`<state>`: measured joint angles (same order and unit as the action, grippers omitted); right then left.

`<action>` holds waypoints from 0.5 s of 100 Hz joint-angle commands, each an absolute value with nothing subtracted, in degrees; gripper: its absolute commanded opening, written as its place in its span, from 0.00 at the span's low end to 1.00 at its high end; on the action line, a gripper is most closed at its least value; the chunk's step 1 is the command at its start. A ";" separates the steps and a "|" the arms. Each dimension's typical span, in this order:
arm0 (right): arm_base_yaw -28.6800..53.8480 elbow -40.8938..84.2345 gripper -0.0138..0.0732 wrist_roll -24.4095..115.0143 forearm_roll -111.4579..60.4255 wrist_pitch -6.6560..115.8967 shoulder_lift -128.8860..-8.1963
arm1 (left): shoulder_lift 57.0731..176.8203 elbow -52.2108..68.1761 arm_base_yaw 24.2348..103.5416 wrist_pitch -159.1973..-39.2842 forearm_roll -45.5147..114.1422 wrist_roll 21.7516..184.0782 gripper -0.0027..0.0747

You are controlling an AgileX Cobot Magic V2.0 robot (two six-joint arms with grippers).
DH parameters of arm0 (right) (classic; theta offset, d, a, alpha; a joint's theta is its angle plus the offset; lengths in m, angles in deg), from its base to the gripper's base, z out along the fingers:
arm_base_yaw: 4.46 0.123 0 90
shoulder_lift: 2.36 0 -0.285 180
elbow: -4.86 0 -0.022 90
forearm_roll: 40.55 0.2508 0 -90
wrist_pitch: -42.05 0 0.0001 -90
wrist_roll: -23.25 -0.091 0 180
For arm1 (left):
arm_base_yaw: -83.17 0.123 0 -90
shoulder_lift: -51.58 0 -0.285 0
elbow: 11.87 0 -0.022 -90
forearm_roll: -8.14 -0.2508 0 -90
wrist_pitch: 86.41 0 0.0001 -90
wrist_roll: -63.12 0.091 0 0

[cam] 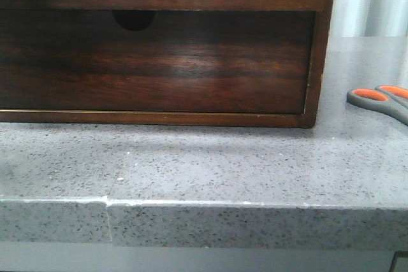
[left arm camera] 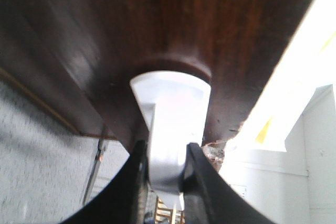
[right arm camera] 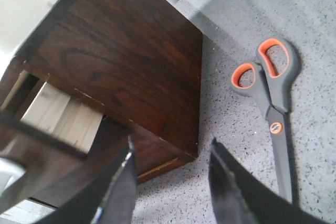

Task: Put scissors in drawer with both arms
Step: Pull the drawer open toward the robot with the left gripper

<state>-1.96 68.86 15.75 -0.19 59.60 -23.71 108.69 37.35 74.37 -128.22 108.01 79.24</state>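
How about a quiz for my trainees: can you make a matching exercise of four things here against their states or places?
Things:
1 scissors
2 left gripper
3 right gripper
4 counter

States:
A open, holding nothing
B grey and speckled
C at the pale cutout of the drawer
D lying flat, blades closed

Pairs: 1-D, 2-C, 3-A, 4-B
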 commanded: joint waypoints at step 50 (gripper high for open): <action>-2.20 67.25 0.48 16.04 -0.11 56.50 -24.63 | 91.76 39.89 73.92 -129.96 107.98 74.57 0.13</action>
<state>-1.96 68.86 15.75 -0.19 59.60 -23.71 93.82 42.94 74.37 -124.96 104.05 71.56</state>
